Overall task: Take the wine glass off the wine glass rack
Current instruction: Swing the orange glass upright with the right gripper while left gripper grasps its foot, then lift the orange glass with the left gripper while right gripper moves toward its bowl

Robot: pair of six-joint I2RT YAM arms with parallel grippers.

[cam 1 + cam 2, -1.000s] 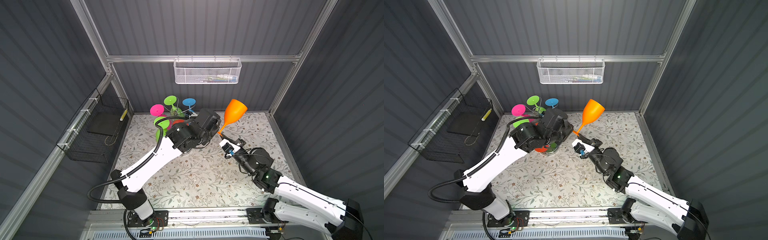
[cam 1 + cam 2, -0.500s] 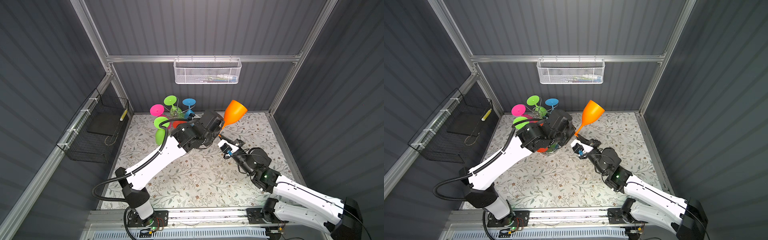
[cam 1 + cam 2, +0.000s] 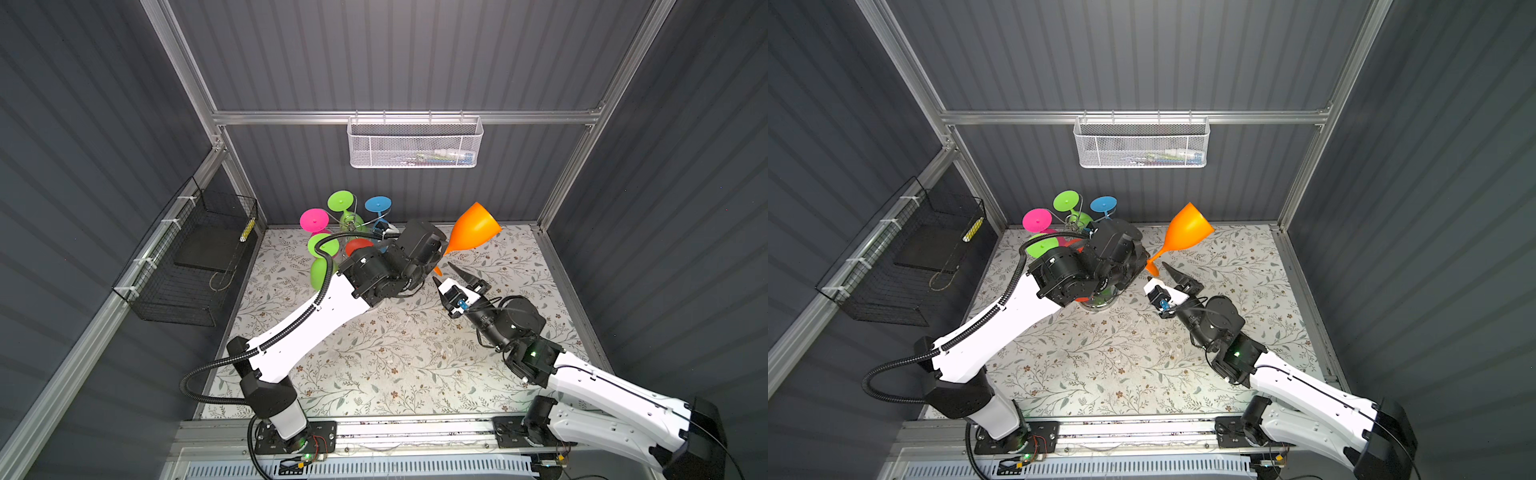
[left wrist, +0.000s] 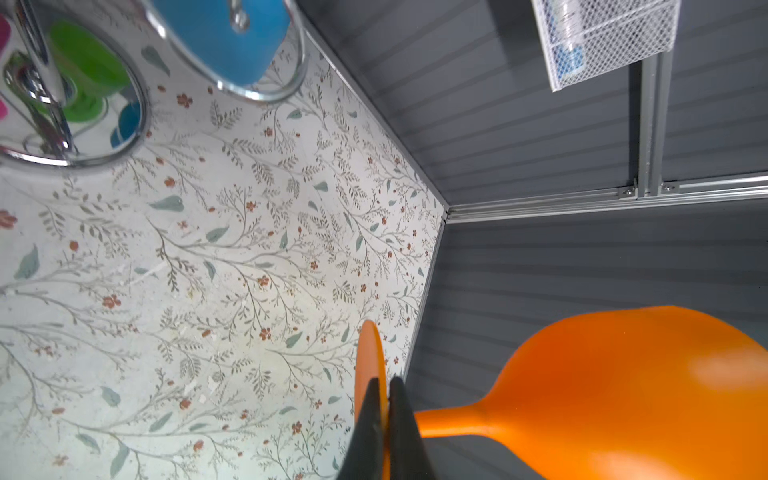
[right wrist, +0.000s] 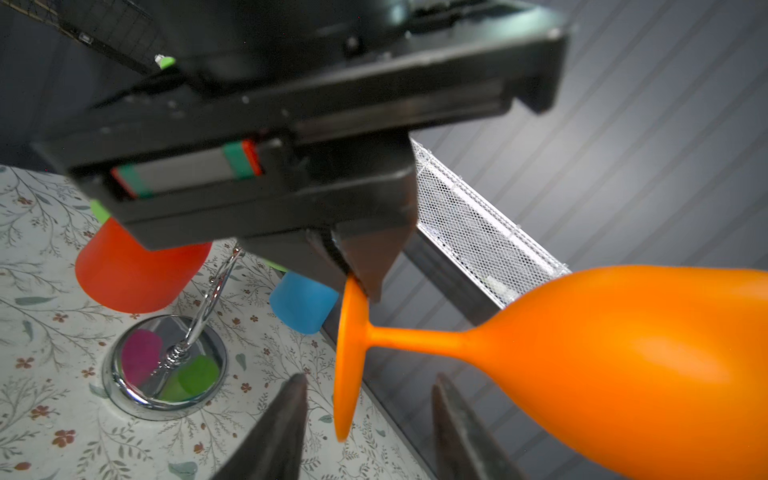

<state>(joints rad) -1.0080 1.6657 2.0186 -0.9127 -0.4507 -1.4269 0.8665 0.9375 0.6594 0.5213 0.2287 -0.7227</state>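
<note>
A floral-patterned table (image 3: 395, 353) sits inside grey walls, seen from above. The white left arm (image 3: 316, 316) stretches from the front rail diagonally towards the back centre, and its black wrist hides much of the wine glass rack (image 5: 174, 353), a chrome stand near the back left. Pink (image 3: 314, 220), green (image 3: 340, 201) and blue (image 3: 377, 204) glasses hang on it upside down. The right arm (image 3: 602, 390) reaches in low from the front right, with its wrist angled up towards the centre. The orange wine glass (image 3: 473, 228) is off the rack, in the air just to its right, tilted with the bowl towards the back right. The left gripper (image 4: 388, 382) is clamped on the rim of the glass's flat foot. The right gripper (image 5: 370, 376) has its fingers apart, one on either side of the foot, touching nothing.
</note>
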